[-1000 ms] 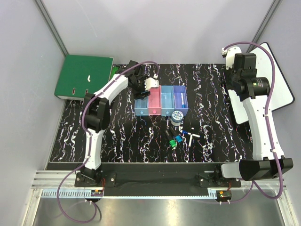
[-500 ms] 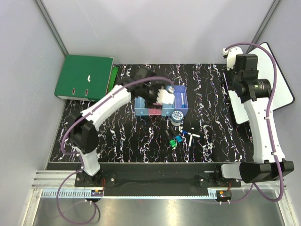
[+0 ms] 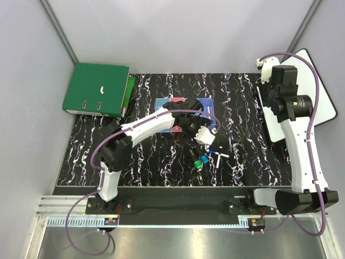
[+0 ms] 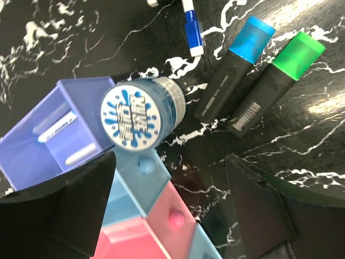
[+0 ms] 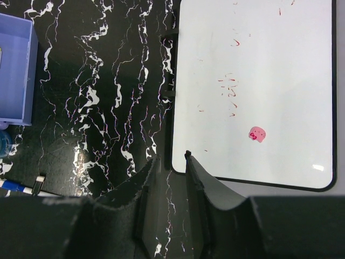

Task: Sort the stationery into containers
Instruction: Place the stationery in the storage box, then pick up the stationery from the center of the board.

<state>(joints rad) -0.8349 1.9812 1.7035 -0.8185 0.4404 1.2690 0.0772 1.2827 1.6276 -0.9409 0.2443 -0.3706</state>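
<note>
White pens (image 4: 56, 128) lie in the purple bin (image 4: 32, 151); tape roll (image 4: 135, 116) and markers (image 4: 229, 81) wait unsorted beneath the wide-open, empty left tool (image 4: 170, 181).

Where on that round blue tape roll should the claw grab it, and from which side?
Probably by its curved blue side wall, coming straight down from above. The tape roll stands flat, patterned face up, so the round rim offers two opposite sides to pinch. The purple bin sits close beside it, so the fingers should avoid that side. The left claw hangs open above.
</note>
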